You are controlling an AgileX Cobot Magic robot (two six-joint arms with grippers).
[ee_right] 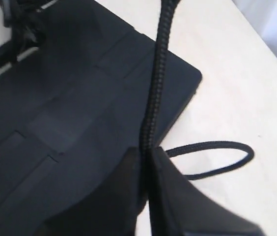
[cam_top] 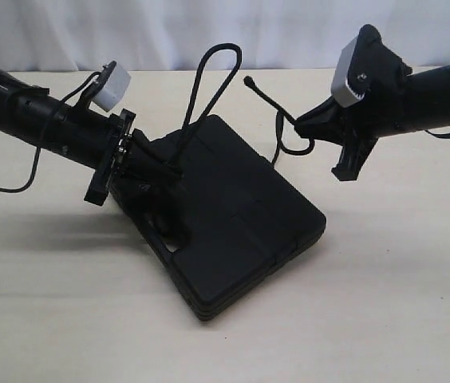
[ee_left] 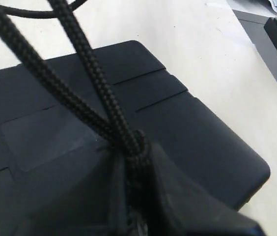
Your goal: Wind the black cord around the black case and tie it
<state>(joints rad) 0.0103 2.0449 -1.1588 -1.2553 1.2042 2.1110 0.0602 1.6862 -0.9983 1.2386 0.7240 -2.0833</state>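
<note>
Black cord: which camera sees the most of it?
The exterior view: the black cord loops up from the left gripper, and its knobbed end pokes from the right gripper. The left wrist view shows only two pinched strands; the right wrist view, one strand and a loop.

Exterior cam is sitting up high at the 6 o'clock side of the desk (cam_top: 400, 335), looking down toward 12 from mid-range. Wrist cams are riding right behind the left hand (ee_left: 134, 157) and right hand (ee_right: 146, 160), both staring close-up at the black case (cam_top: 241, 231) lid, which all three are sharing.
</note>
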